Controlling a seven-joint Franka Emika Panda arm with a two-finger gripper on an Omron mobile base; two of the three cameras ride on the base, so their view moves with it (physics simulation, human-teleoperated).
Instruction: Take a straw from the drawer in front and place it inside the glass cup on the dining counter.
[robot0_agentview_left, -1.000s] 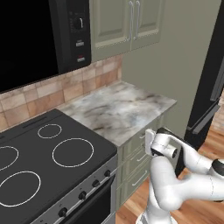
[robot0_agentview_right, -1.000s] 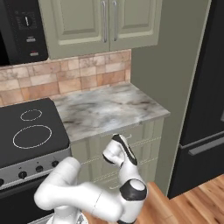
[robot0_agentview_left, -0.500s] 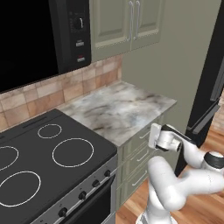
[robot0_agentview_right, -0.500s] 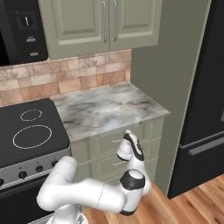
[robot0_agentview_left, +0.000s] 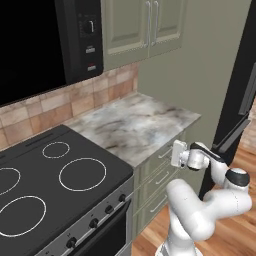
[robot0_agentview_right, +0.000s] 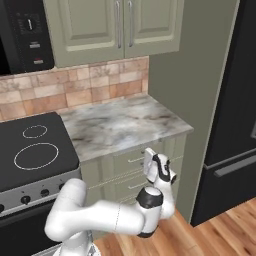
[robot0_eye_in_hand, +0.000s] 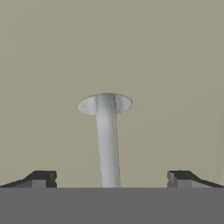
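The drawer (robot0_agentview_left: 156, 161) is the topmost sage-green front under the marble worktop, and it is closed. My gripper (robot0_agentview_left: 174, 153) is pressed up close to its front, also seen from the other side as gripper (robot0_agentview_right: 148, 165). In the hand view the drawer front (robot0_eye_in_hand: 166, 65) lies just ahead, with the silver handle (robot0_eye_in_hand: 107, 140) and its round mount between my fingers. The gripper (robot0_eye_in_hand: 111, 178) is open, one dark fingertip (robot0_eye_in_hand: 41, 177) on each side of the handle, touching nothing. The straw is hidden. The glass cup and the dining counter are out of view.
A black cooktop (robot0_agentview_left: 50, 185) with oven knobs sits left of the marble worktop (robot0_agentview_left: 135, 125). A black fridge (robot0_agentview_right: 230, 115) stands close on the right. A microwave (robot0_agentview_left: 40, 40) and wall cabinets (robot0_agentview_right: 115, 25) hang above. Wooden floor (robot0_agentview_right: 220, 235) lies below.
The hand has turned and moved in toward the top drawer's front, with the forearm swinging out to the right. The jaws have stayed open.
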